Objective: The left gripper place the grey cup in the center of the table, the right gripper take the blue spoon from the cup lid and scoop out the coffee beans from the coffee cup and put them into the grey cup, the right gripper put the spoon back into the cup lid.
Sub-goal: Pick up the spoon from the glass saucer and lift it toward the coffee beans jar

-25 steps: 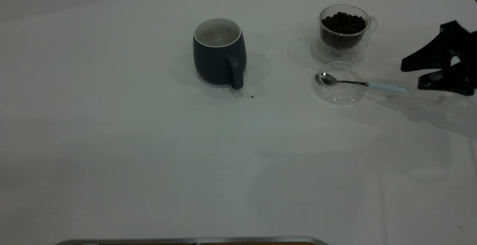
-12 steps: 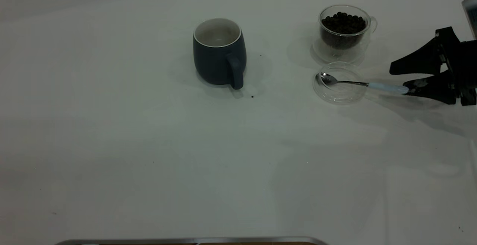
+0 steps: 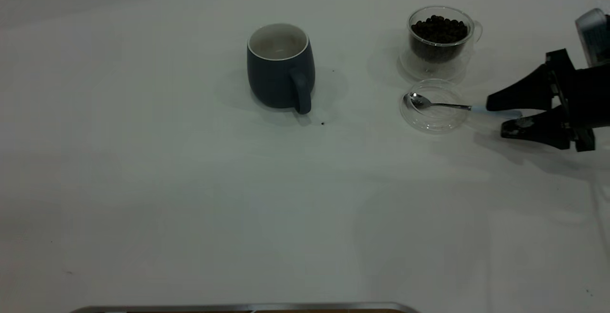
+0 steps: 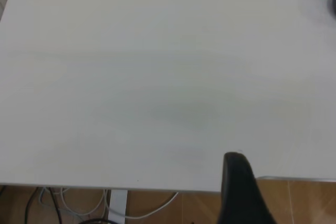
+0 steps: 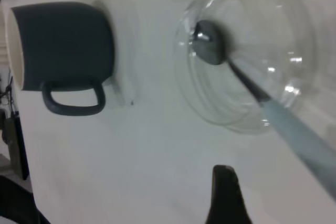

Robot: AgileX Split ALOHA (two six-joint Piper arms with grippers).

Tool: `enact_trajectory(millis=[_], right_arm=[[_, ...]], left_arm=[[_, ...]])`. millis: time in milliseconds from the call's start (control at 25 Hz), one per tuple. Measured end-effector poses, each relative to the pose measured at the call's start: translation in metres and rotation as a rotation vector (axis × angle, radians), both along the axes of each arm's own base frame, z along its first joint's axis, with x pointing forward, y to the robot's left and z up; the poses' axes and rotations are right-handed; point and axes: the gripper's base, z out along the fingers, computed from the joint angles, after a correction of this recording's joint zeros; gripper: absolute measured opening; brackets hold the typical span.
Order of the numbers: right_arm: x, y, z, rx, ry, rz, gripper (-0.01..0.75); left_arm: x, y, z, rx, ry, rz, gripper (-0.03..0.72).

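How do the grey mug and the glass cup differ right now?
The grey mug is opaque dark grey with a white inside; the glass cup is clear. The mug looks larger than the glass cup. The mug holds no heap of beans, while the glass cup is filled with coffee beans. Both stand upright on the table, each with a side handle.

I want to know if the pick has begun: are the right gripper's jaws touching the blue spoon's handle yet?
Cannot tell. In the exterior view the right gripper has its open jaws on either side of the blue spoon handle's end, but no view plainly shows contact or a gap.
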Motion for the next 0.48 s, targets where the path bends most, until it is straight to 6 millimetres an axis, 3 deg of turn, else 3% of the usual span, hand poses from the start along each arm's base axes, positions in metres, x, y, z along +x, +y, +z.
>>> enact_trajectory(millis=[480], right_arm=[[0.0048,0.0071,-0.0016,0.007,-0.011,-0.04,0.555]], left_arm=[[0.0,0.0,0.0,0.0,0.0,0.0,0.497]])
